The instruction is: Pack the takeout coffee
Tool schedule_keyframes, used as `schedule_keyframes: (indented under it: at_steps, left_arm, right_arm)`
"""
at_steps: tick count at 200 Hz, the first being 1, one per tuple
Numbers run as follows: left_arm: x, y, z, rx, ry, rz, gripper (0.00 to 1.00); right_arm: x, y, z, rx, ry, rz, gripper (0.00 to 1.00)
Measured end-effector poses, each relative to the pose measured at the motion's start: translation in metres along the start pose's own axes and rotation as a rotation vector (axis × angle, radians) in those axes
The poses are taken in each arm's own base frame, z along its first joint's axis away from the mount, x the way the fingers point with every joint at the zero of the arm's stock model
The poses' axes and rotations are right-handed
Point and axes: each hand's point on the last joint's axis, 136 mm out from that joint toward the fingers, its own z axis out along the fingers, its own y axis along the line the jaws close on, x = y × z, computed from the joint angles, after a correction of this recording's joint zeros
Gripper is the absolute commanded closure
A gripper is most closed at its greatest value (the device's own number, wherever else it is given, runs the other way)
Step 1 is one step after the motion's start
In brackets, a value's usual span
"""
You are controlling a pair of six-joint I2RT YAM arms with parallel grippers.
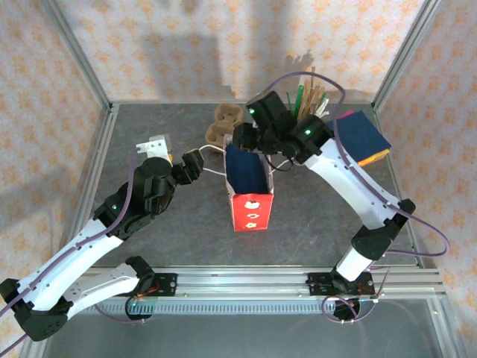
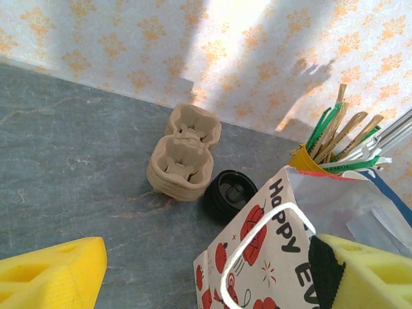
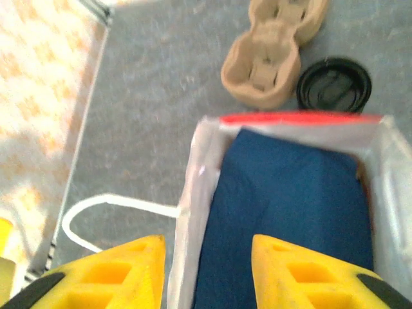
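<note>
Currently the right gripper [image 3: 209, 257] hangs over the open mouth of the red bag [image 1: 251, 205]. Its fingers [image 3: 109, 273] are parted with nothing between them: released, empty. Straight below the fingertips, a dark blue napkin [image 3: 290, 193] stands inside the bag.

Ahead of those fingertips, just past the bag's far rim, a low stack of black cup lids sits on the table [image 1: 149, 127], outside the bag. The pulp carrier [image 3: 270, 58] is just beside it, also ahead of the gripper and a bit further out. The bag's white handle [image 3: 135, 204] loops out onto the table, off to the side of one right finger.

The left gripper [image 2: 206, 264] is spread wide and clamps nothing I can see. The bag's near corner and a handle loop sit between its fingers, close to the finger with the black pad. Whether that finger touches the bag, can't tell. Ahead of this gripper the stack of lids sits right against or almost against the bag, and the carrier sits just beyond it. Further ahead, off to one side past the bag's rim, a yellow holder [image 2: 301, 159] is full of stir sticks.

From above, a stack of blue napkins [image 1: 363, 134] lies well off to the outer side of the right gripper.
</note>
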Motion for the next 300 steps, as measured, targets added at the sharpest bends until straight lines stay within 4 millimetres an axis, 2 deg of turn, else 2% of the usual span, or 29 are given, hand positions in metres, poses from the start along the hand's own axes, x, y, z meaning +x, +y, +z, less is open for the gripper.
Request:
schedule_keyframes:
  at_steps: [23,54,69,86,113,142,167,195,233,246,271,300]
  left_arm:
    - [-0.009,0.001,-0.002,-0.016,-0.027,0.026,0.14]
    - [-0.036,0.003,-0.010,-0.050,-0.108,0.057,0.11]
    - [-0.049,0.004,-0.011,-0.073,-0.144,0.063,0.06]
    - [-0.059,0.005,-0.009,-0.087,-0.174,0.065,0.02]
    - [-0.073,0.006,-0.009,-0.088,-0.229,0.051,0.01]
    - [-0.085,0.016,-0.007,-0.129,-0.307,0.038,0.01]
    - [-0.091,0.042,-0.003,-0.233,-0.373,0.034,0.01]
    - [-0.092,0.080,0.003,-0.360,-0.438,0.023,0.01]
    - [-0.065,0.137,0.013,-0.512,-0.482,0.035,0.01]
    - [-0.056,0.154,0.015,-0.569,-0.490,0.041,0.01]
    - [-0.035,0.182,0.026,-0.659,-0.498,0.056,0.01]
    - [0.003,0.219,0.042,-0.725,-0.460,0.090,0.01]
  right_arm:
    - [-0.033,-0.012,-0.021,-0.015,-0.106,0.024,0.45]
    - [-0.071,-0.034,-0.056,0.016,-0.267,0.024,0.33]
    - [-0.093,-0.057,-0.075,0.056,-0.368,0.046,0.29]
    - [-0.104,-0.092,-0.093,0.136,-0.480,0.057,0.17]
    - [-0.088,-0.133,-0.107,0.222,-0.580,0.038,0.00]
    - [-0.072,-0.185,-0.115,0.328,-0.684,0.045,0.00]
    - [-0.063,-0.234,-0.113,0.438,-0.722,0.086,0.00]
    - [-0.049,-0.285,-0.100,0.539,-0.725,0.142,0.00]
    - [-0.022,-0.356,-0.094,0.633,-0.743,0.281,0.00]
    - [-0.011,-0.375,-0.092,0.657,-0.755,0.323,0.00]
    - [0.009,-0.396,-0.083,0.691,-0.778,0.348,0.00]
    - [0.035,-0.412,-0.068,0.714,-0.816,0.324,0.00]
